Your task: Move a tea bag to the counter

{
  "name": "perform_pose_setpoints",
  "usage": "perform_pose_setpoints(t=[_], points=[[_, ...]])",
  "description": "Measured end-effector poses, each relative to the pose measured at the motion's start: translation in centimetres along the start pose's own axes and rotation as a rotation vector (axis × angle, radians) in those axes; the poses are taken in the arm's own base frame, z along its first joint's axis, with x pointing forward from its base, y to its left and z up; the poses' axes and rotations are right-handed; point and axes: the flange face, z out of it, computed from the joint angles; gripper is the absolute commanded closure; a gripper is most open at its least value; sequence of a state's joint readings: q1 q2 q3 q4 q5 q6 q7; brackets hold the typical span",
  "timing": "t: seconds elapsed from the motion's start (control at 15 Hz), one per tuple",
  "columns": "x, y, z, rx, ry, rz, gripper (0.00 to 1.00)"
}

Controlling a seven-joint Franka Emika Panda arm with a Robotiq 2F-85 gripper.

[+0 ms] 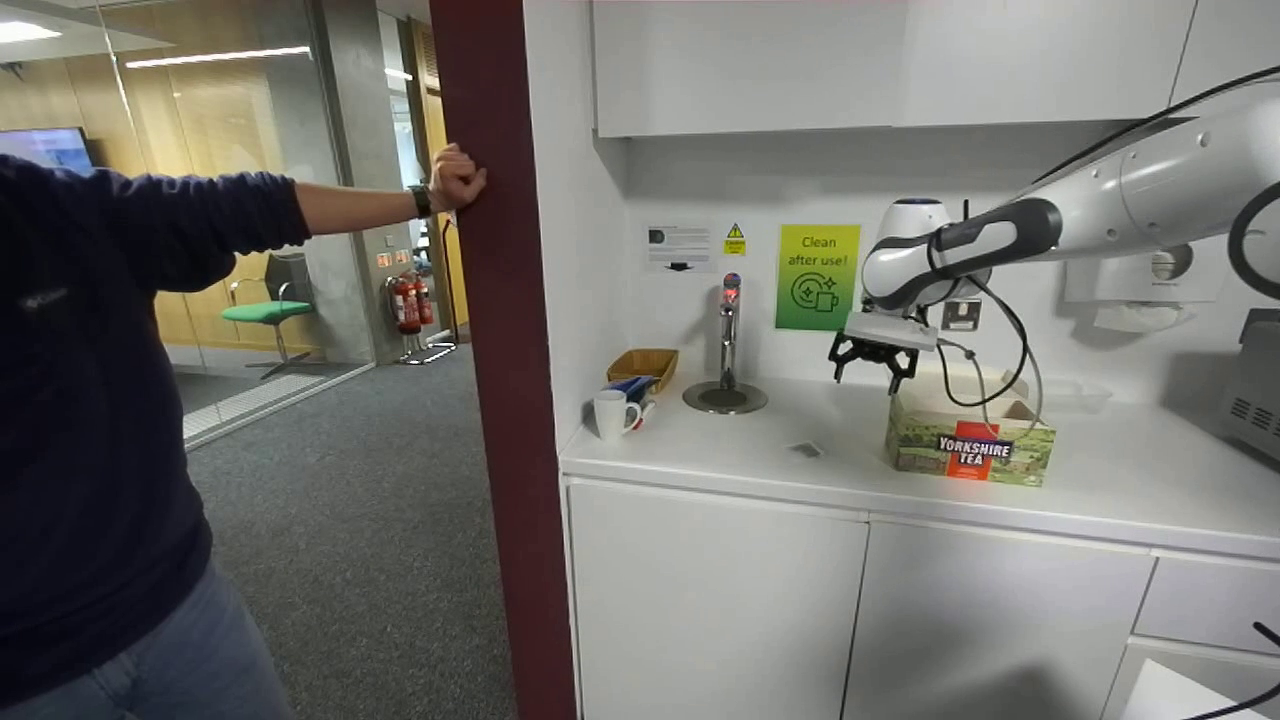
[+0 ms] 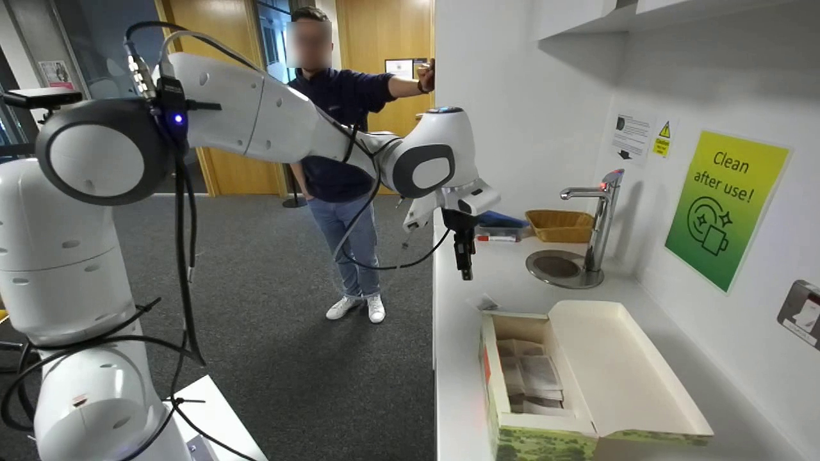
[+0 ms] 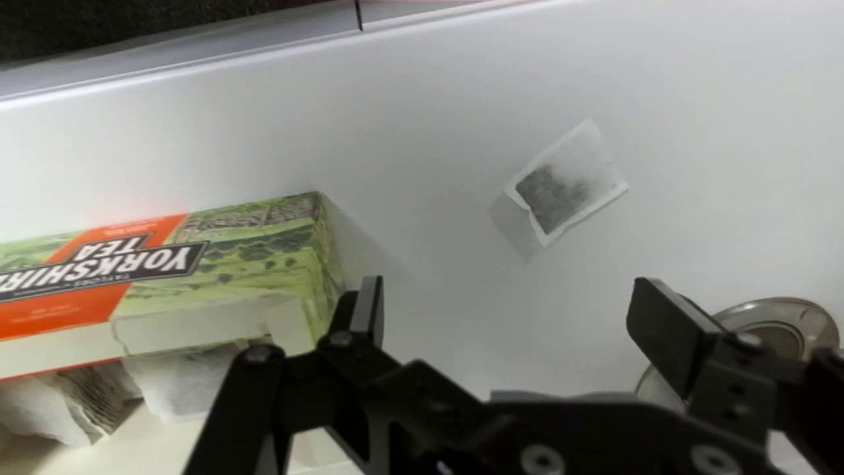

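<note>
Tea bag (image 1: 806,451) on the counter (image 1: 710,450), in an exterior view the tea box (image 1: 968,455) to its right, mug (image 1: 609,415) to its left, tap (image 1: 729,340) behind and leftward, basket (image 1: 650,366) behind the mug, my gripper (image 1: 867,384) above the counter, more tea bags (image 2: 535,378) inside the tea box.

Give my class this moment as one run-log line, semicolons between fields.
end effector: open, empty, above counter; tea bag: lying on counter; tea box: open, other tea bags inside; task: looks done
</note>
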State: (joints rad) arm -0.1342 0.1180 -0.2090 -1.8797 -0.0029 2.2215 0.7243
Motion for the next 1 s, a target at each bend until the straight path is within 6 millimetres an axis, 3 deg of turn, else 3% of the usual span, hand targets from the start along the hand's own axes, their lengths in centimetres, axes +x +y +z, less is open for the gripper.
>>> perform_pose_setpoints(t=[0.33, 0.6, 1.0], points=[[-4.9, 4.4, 0.7, -0.086, 0.008, -0.122, 0.0], [-8.1, 6.6, 0.1, -0.092, -0.016, -0.253, 0.0], [-9.2, 7.5, -1.0, -0.077, -0.015, -0.294, 0.0]])
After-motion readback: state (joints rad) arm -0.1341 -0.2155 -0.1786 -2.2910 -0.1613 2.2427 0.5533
